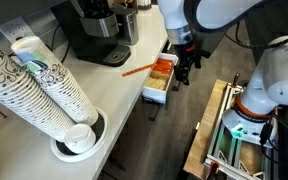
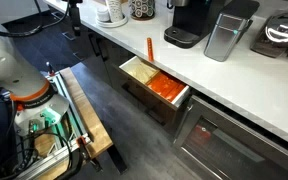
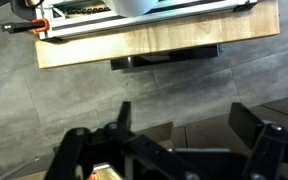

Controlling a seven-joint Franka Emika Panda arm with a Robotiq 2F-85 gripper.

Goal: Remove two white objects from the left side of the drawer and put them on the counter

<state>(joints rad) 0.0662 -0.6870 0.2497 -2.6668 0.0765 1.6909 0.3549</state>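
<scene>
The drawer [image 1: 158, 80] stands pulled out from under the counter [image 1: 114, 110], and it shows in both exterior views [image 2: 154, 85]. Its compartments show orange and pale tan. I cannot make out any white objects in it. My gripper [image 1: 187, 76] hangs over the floor just beside the drawer's outer side, apart from it. In the wrist view the gripper [image 3: 184, 125] is open and empty, with grey floor between the fingers. The counter also runs along behind the drawer in an exterior view [image 2: 244, 90].
A wooden-framed cart [image 1: 219, 130] stands on the floor opposite the drawer and shows in the wrist view [image 3: 154, 45]. On the counter are an orange stick [image 1: 136, 69], a coffee machine [image 1: 94, 35] and stacked paper cups [image 1: 44, 90].
</scene>
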